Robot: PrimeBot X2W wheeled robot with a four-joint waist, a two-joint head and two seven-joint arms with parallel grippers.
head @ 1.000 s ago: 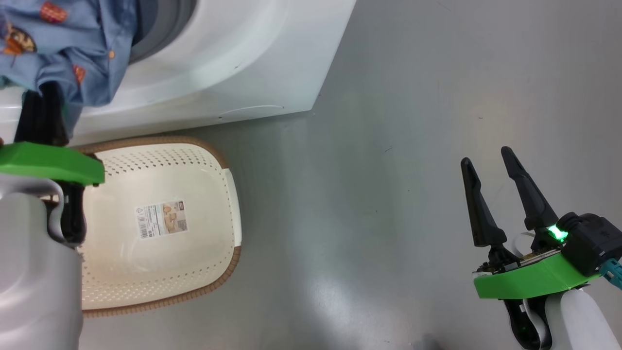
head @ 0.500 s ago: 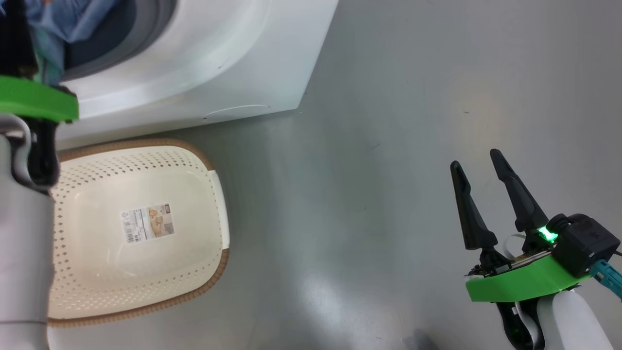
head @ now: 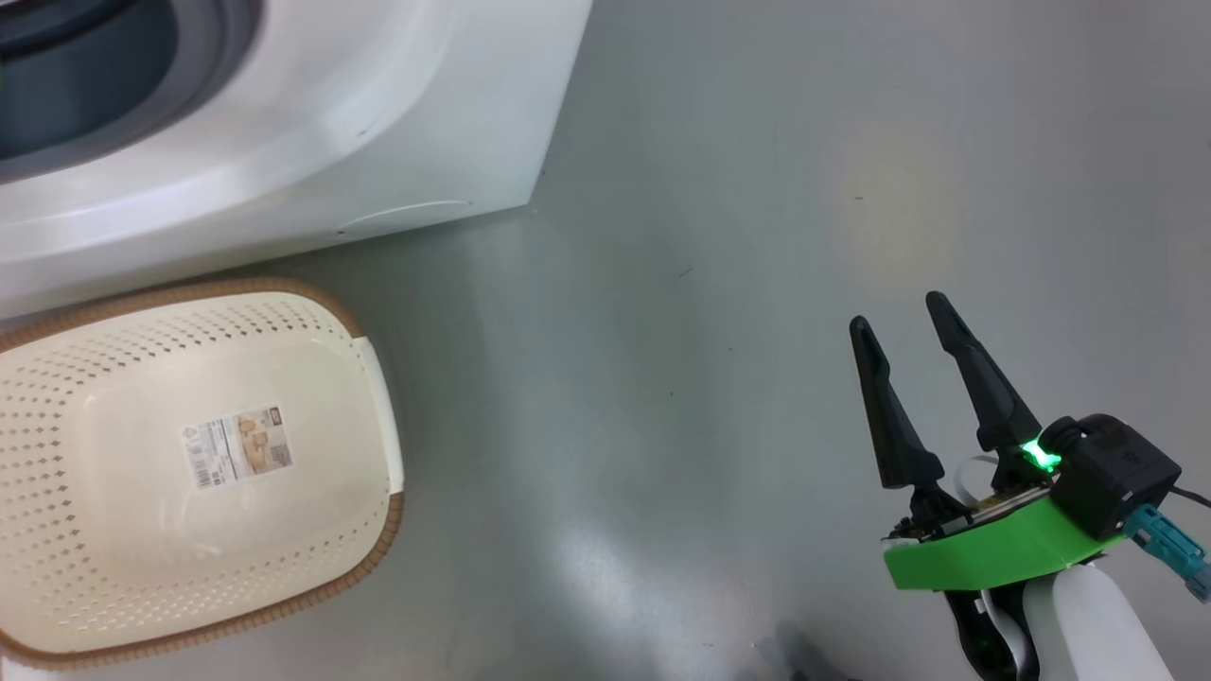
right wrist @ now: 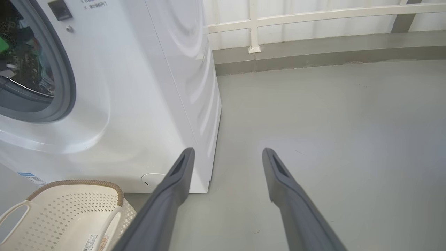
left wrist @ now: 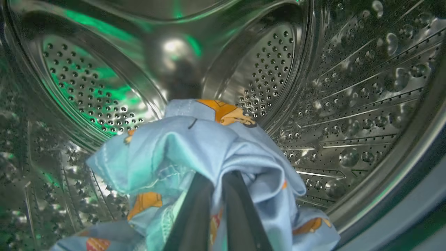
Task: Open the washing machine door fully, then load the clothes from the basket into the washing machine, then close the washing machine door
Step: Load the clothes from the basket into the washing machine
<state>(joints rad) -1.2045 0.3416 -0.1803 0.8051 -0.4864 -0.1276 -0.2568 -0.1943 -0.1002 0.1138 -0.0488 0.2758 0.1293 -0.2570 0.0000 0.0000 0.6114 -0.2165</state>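
Loading step | left fingers (left wrist: 203,190) clamped on light blue cartoon-printed cloth (left wrist: 195,146), perforated steel drum (left wrist: 348,104) ahead | I should release deep, then withdraw straight | right fingers (head: 887,402) apart.

Bright, sharp views; glare on floor (head: 587,567), green glow inside dim washing machine (left wrist: 348,87).

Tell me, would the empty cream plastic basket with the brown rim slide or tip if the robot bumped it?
Probably slide: the cream perforated plastic basket looks empty and light, and the grey floor is smooth and shiny. Tipping seems unlikely, since it sits wide and low. Its moulded walls should be stiff, not floppy.
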